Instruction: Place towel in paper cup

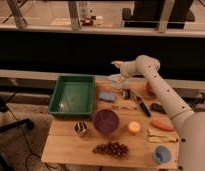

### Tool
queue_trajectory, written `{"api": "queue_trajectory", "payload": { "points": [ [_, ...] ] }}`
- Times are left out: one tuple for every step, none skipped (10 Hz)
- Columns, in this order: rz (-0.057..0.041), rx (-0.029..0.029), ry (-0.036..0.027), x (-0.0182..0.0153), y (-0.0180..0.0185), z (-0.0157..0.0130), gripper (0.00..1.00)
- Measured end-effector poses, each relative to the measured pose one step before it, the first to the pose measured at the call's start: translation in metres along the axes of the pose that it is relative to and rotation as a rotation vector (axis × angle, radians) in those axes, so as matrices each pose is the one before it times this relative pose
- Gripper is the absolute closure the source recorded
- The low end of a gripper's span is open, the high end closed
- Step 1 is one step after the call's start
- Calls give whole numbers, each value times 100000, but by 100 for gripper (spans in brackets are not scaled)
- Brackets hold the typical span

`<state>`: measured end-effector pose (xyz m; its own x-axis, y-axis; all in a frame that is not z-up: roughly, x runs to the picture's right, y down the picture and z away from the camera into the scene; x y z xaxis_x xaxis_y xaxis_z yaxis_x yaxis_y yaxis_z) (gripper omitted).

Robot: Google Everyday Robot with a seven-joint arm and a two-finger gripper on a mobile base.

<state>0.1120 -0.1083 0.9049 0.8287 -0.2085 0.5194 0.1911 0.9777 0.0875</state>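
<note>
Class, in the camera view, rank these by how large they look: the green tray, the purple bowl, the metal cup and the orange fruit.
1. green tray
2. purple bowl
3. and 4. metal cup and orange fruit look alike; unranked.
The tool hovers above the table's far edge.
</note>
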Motion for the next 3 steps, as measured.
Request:
{"api": "queue_trajectory", "payload": {
  "points": [
    [649, 13, 895, 948, 288, -572, 45],
    [-16, -288, 534, 353, 198, -414, 45],
    [390, -395, 369, -255, 40, -178, 39]
  ]
}}
